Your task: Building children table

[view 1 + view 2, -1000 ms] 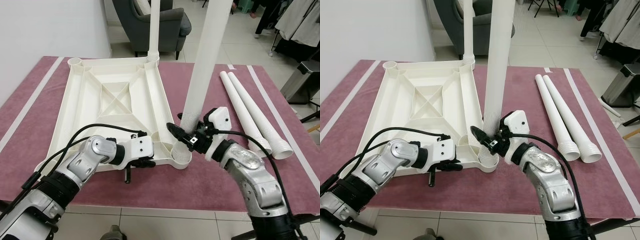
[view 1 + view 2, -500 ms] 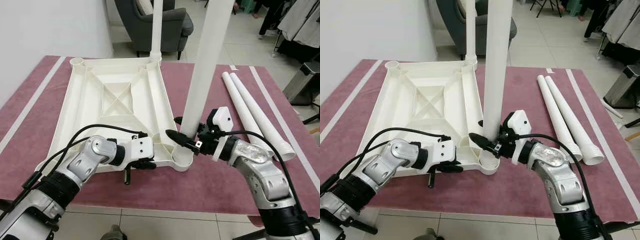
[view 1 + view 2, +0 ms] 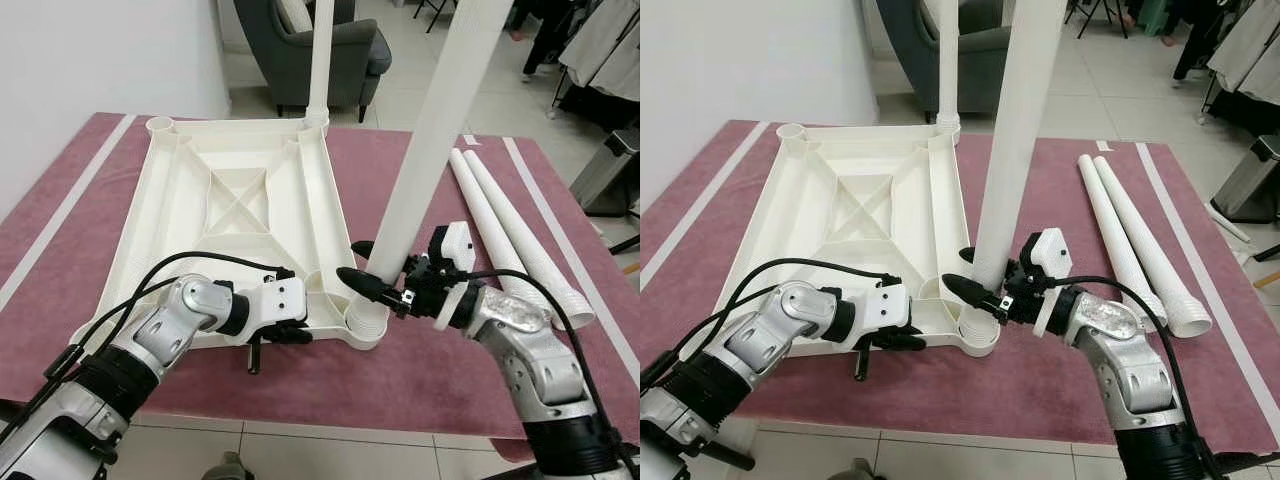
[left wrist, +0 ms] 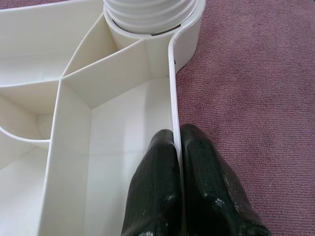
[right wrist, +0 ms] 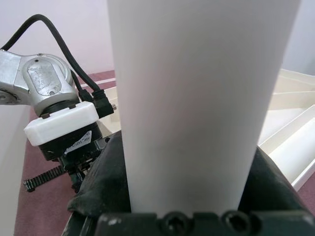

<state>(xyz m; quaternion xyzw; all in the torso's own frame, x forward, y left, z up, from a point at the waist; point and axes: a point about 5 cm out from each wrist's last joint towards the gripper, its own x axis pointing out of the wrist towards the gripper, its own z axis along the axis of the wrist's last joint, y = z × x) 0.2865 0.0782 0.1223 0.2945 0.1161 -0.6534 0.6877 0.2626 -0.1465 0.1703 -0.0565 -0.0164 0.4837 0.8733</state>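
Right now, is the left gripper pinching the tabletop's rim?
Yes: in the left wrist view the left gripper has its black fingers closed on either side of the tabletop's thin rim.

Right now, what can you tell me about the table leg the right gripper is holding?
The leg is a long, smooth white plastic-looking tube, leaning rightward at its top. Its ribbed lower end sits in the near-right corner socket of the upturned white tabletop. The right gripper clamps it just above the socket.

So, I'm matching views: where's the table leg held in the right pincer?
Left eye: table leg, centre-right, leaning.
Right eye: centre.
Left wrist: ribbed foot in the corner socket.
Right wrist: broad white column.
Shared landmark: tabletop's corner socket.
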